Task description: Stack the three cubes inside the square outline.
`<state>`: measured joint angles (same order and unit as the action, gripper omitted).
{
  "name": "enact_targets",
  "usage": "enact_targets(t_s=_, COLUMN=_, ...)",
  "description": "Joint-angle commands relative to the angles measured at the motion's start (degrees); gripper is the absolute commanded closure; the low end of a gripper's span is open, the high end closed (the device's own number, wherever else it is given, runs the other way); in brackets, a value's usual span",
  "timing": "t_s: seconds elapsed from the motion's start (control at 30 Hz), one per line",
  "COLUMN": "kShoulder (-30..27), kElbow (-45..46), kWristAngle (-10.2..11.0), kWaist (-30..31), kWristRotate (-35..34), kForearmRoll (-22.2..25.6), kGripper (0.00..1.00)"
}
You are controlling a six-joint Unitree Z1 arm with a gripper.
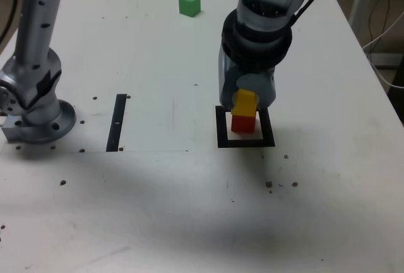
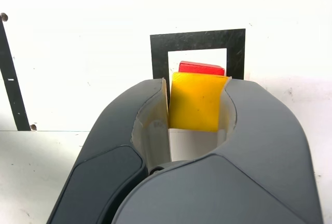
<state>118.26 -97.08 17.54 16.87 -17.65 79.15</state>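
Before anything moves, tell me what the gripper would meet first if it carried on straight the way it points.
Most likely the red cube: the gripper points down with the yellow cube between its fingers. Whether yellow already touches red is unclear.

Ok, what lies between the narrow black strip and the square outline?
Nothing stands there: both the exterior view and the wrist view show only white tabletop, with faint lines and small marks, between the strip and the square outline.
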Motion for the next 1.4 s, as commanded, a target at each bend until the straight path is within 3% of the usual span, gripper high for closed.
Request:
enact_targets(t_s=0.0, kShoulder=-0.3, kElbow=0.1, kWristAngle=0.1, kWaist=-0.1, kWristRotate=0.0, kForearmRoll=0.2, kGripper=0.53)
enact_targets(t_s=0.3, kShoulder=-0.1, kElbow=0.1, kWristAngle=-0.1, kWaist=-0.1, kWristRotate=0.7, kForearmRoll=1.2, kGripper=0.15)
enact_targets(t_s=0.43, kShoulder=-0.2, kElbow=0.2, kWristAngle=0.0, kWaist=-0.1, kWristRotate=0.7, kForearmRoll=2.0, kGripper=0.06)
enact_targets(t_s=0.77, kShoulder=-5.4, kElbow=-1.1, kWristAngle=0.7, kWaist=-0.5, kWristRotate=2.1, kForearmRoll=4.5, kGripper=0.02)
enact_targets(t_s=0.93, kShoulder=-9.9, kElbow=-2.5, kWristAngle=-0.6, kWaist=-3.8, kWristRotate=7.1, kForearmRoll=6.7, kGripper=0.02)
enact_targets(t_s=1.13, kShoulder=-12.5, kElbow=-2.5, kWristAngle=-2.4, kWaist=-14.0, kWristRotate=17.9, kForearmRoll=8.8, kGripper=0.02)
enact_targets(t_s=1.37, kShoulder=-13.0, kElbow=-3.8, kWristAngle=-2.4, kWaist=-28.8, kWristRotate=32.4, kForearmRoll=9.3, kGripper=0.01)
